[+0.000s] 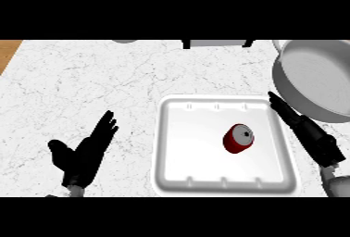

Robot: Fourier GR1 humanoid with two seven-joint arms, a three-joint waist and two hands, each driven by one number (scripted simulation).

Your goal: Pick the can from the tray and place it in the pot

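Can [239, 138]: red, standing upright in the white tray [179, 152], a bit right of the tray's middle, silver end facing up toward the camera. Nothing is touching it yet.

Tray: sits lower centre of the frame on the marble bench [82, 83], and the can is the only thing in it.

Pot [311, 78]: big grey one, upper right of the frame, partly cut off by the edge. Its lower rim hangs just past the tray's upper right corner, so the trip from can to pot looks short.

Right hand [304, 129]: comes in from the lower right, fingers straight and stretched out along the tray's right rim, pointing up toward the pot. Holding nothing, and sitting to the right of the can, not over it.

Left hand [85, 152]: lower left of the frame, well apart from the tray, fingers spread and relaxed, thumb out to the side. Just resting there, empty.

Step in hand: I'd say this is the reach, pre-grasp. The can is still in the tray, so the pick isn't done.

Next move: my guess is the right hand needs to swing left over the tray and come down on the can, then curl round its body. It's upright, so it could tip over if nudged; probably better to close across the round sides.

Also in shot: a couple of grey bits along the top edge, too cropped to tell what they are.
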